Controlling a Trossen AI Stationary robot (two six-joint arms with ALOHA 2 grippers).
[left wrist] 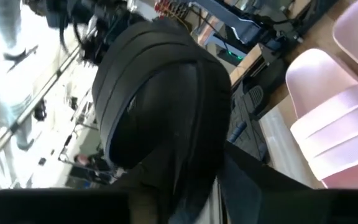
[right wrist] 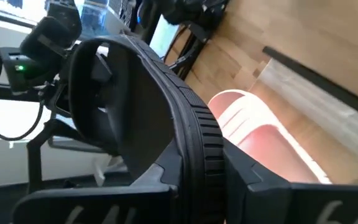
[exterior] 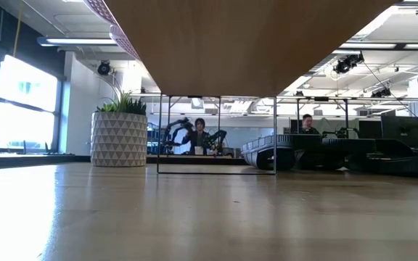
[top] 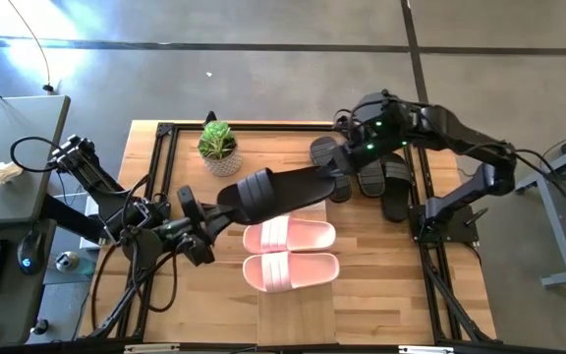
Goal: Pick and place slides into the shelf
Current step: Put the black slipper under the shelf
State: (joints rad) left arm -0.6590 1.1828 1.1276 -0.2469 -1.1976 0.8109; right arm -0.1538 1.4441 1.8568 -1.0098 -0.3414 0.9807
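A black slide [top: 283, 190] with a ribbed sole hangs in the air above the table, stretched between both grippers. My left gripper [top: 207, 222] is at its left end and my right gripper [top: 347, 165] at its right end, each shut on it. The pale pink pair [top: 289, 253] lies sole-down, side by side, on the shelf's light plank top [top: 298, 315]. Three more black slides [top: 383, 183] lie on the table at the far right. The low view shows the plank's underside [exterior: 252, 43]. My left gripper holds the black slide by its left end [left wrist: 173, 186], pinched between the two fingers and coming level from the table's left, along its length. The slide is lifted clear and held roughly flat. My right gripper pinches the ribbed sole rim [right wrist: 197, 168] at the slide's right end between its fingers [right wrist: 272, 186], reaching in from the table's far right. That end is clear of the table too.
A potted plant [top: 218, 146] stands at the far left of the table. A black frame [top: 165, 177] edges the table. Bare plank lies on the near side of the pink pair. People sit at desks in the room beyond [exterior: 199, 134].
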